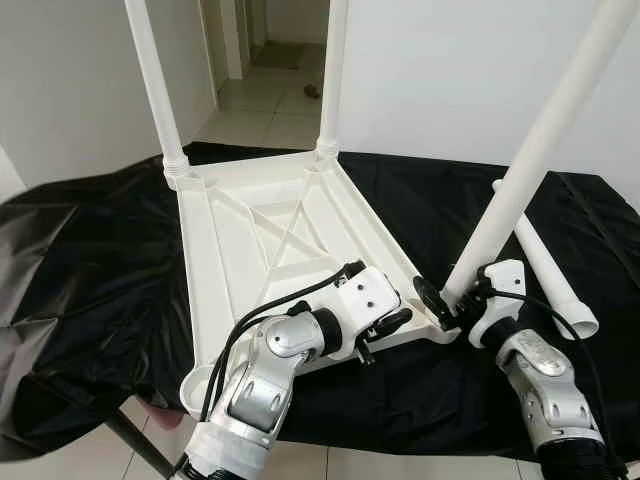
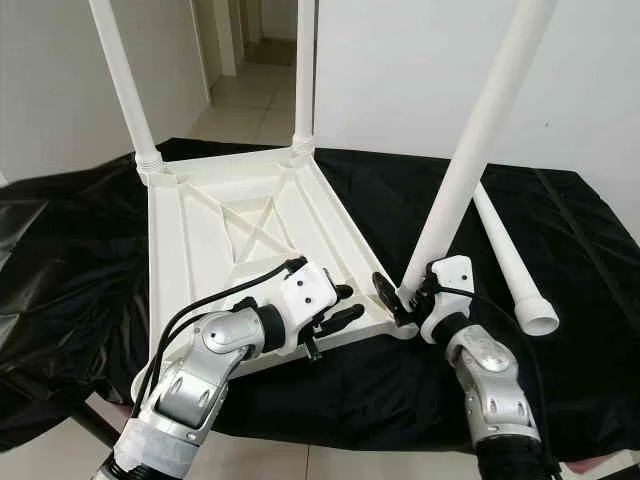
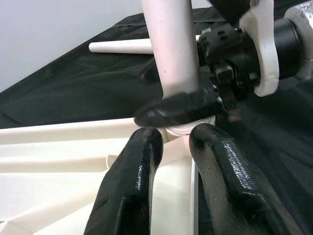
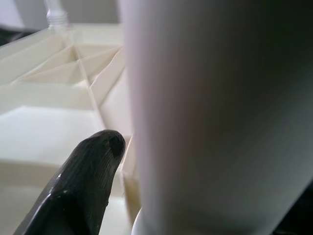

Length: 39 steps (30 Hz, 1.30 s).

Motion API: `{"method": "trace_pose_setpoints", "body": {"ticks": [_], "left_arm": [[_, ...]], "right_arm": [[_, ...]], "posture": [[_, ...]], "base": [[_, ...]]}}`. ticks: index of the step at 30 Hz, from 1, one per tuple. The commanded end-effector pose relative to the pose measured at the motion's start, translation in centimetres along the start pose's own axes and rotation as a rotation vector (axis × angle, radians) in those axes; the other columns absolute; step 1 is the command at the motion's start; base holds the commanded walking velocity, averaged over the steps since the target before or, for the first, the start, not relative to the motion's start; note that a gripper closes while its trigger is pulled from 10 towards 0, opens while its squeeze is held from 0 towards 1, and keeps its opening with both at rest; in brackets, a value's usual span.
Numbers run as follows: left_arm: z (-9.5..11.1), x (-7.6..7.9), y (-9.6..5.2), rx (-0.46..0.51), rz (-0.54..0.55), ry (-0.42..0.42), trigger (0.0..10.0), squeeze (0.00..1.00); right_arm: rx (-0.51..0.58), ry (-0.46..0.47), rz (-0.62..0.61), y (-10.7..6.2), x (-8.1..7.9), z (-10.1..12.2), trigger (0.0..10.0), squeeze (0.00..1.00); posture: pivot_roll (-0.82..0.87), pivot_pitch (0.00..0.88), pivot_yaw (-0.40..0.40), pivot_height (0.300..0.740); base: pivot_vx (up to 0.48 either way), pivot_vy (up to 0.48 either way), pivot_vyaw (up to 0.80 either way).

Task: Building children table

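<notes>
A white plastic table top [image 1: 250, 230] lies upside down on a black cloth [image 1: 100, 270]. Two white legs [image 1: 150, 80] [image 1: 333, 70] stand upright in its far corners. My right gripper [image 1: 447, 300] is shut on the base of a third leg [image 1: 540, 150], which leans to the right over the near right corner socket. One right finger [image 4: 83, 181] shows beside that leg [image 4: 215, 112]. My left gripper [image 1: 397, 312] hovers above the table top just left of that corner. Its fingers [image 3: 142, 181] sit close together with nothing between them.
A fourth leg [image 1: 545, 260] lies loose on the cloth at the right. The cloth's front edge runs just below my arms, with tiled floor beneath. An open doorway [image 1: 270, 60] lies beyond the far edge, between white walls.
</notes>
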<state>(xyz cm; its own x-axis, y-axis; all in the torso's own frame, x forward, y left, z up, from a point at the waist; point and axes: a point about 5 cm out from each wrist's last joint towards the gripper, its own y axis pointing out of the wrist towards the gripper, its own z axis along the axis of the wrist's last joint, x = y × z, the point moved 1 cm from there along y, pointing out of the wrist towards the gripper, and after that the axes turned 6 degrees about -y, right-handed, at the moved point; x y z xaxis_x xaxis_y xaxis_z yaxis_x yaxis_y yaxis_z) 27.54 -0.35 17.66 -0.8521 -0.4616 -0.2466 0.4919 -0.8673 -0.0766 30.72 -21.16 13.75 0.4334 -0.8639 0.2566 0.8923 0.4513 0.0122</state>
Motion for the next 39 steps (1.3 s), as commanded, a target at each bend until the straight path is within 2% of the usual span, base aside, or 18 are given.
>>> {"method": "trace_pose_setpoints", "body": {"ticks": [1,2,3,5,6,7,8,10,11,16,23,24,28,32,33,37,38,39], "left_arm": [[0.4,-0.3,0.3,0.032,0.164,-0.030,10.0,0.00],[0.4,-0.3,0.3,0.032,0.164,-0.030,10.0,0.00],[0.4,-0.2,0.3,0.033,0.161,-0.032,10.0,0.00],[0.4,-0.2,0.3,0.033,0.161,-0.032,10.0,0.00],[0.5,-0.1,0.3,0.033,0.159,-0.034,10.0,0.00],[0.5,-0.1,0.3,0.033,0.159,-0.034,10.0,0.00],[0.5,-0.1,0.3,0.033,0.157,-0.035,10.0,0.00],[0.5,0.0,0.3,0.033,0.157,-0.036,10.0,0.00],[0.5,0.1,0.3,0.032,0.152,-0.039,10.0,0.00],[-0.4,0.9,0.3,0.000,0.105,-0.037,10.0,0.00],[-1.5,1.4,0.3,-0.034,0.081,-0.039,10.0,0.00],[-1.8,1.5,0.3,-0.040,0.082,-0.042,10.0,0.00],[-2.4,1.6,0.4,-0.054,0.090,-0.051,10.0,0.00],[-2.4,1.6,0.4,-0.056,0.091,-0.053,10.0,0.00],[-2.5,1.5,0.4,-0.057,0.102,-0.062,10.0,0.00],[-2.6,1.1,0.4,-0.057,0.124,-0.082,10.0,0.00],[-2.7,0.9,0.5,-0.057,0.129,-0.086,10.0,0.00],[-2.7,0.9,0.5,-0.057,0.129,-0.086,10.0,0.00]], "right_arm": [[-0.021,0.010,0.034,-0.1,-0.1,-0.5,10.0,0.00],[-0.021,0.010,0.034,-0.1,-0.1,-0.5,10.0,0.00],[-0.027,0.006,0.047,-0.3,0.1,-0.6,8.5,0.00],[-0.027,0.006,0.047,-0.3,0.1,-0.6,8.5,0.00],[-0.030,0.004,0.057,-0.5,0.3,-0.7,2.9,0.00],[-0.030,0.004,0.057,-0.5,0.3,-0.7,2.9,0.00],[-0.030,0.000,0.069,-0.6,0.6,-0.7,0.7,0.00],[-0.029,-0.003,0.076,-0.7,0.7,-0.6,0.7,0.00],[-0.029,-0.003,0.078,-0.8,0.9,-0.6,0.0,0.00],[-0.023,0.024,0.056,-1.1,1.4,-0.5,0.0,0.00],[-0.031,0.064,0.015,-1.1,1.0,-0.8,0.0,0.00],[-0.045,0.067,-0.012,-0.9,0.7,-1.1,10.0,0.00],[-0.106,0.068,-0.120,-0.1,-0.6,-2.2,10.0,0.00],[-0.109,0.067,-0.137,0.0,-0.9,-2.3,10.0,0.00],[-0.102,0.077,-0.191,0.3,-1.3,-2.3,10.0,0.00],[-0.080,0.097,-0.247,0.9,-2.3,-2.0,10.0,0.00],[-0.080,0.127,-0.330,1.1,-2.5,-2.0,10.0,0.00],[-0.080,0.127,-0.330,1.1,-2.5,-2.0,10.0,0.00]], "posture": [[0.00,0.013,0.014,0.740],[0.00,0.013,0.014,0.740],[0.00,0.013,0.014,0.740],[0.00,0.013,0.014,0.740],[0.00,0.018,0.015,0.740],[0.00,0.018,0.015,0.740],[0.00,0.024,0.018,0.740],[0.00,0.024,0.018,0.740],[0.00,0.026,0.019,0.740],[-0.01,0.029,0.019,0.740],[-0.01,0.033,0.011,0.740],[-0.01,0.034,0.008,0.740],[-0.01,0.032,0.004,0.740],[-0.01,0.032,0.004,0.740],[-0.01,0.029,0.003,0.740],[-0.01,0.027,0.002,0.740],[-0.01,0.026,-0.003,0.740],[-0.01,0.026,-0.003,0.740]], "base": [[0.000,0.000,0.00],[0.000,0.000,0.00],[0.000,0.000,0.00],[0.000,0.000,0.00],[0.000,0.000,0.00],[0.000,0.000,0.00],[0.000,0.000,0.00],[0.000,0.000,0.00],[0.000,0.000,0.00],[0.000,0.000,0.00],[0.000,0.000,0.00],[0.000,0.000,0.00],[0.000,0.000,0.00],[0.000,0.000,0.00],[0.000,0.000,0.00],[0.000,0.000,0.00],[0.000,0.000,0.00],[0.000,0.000,0.00]]}}
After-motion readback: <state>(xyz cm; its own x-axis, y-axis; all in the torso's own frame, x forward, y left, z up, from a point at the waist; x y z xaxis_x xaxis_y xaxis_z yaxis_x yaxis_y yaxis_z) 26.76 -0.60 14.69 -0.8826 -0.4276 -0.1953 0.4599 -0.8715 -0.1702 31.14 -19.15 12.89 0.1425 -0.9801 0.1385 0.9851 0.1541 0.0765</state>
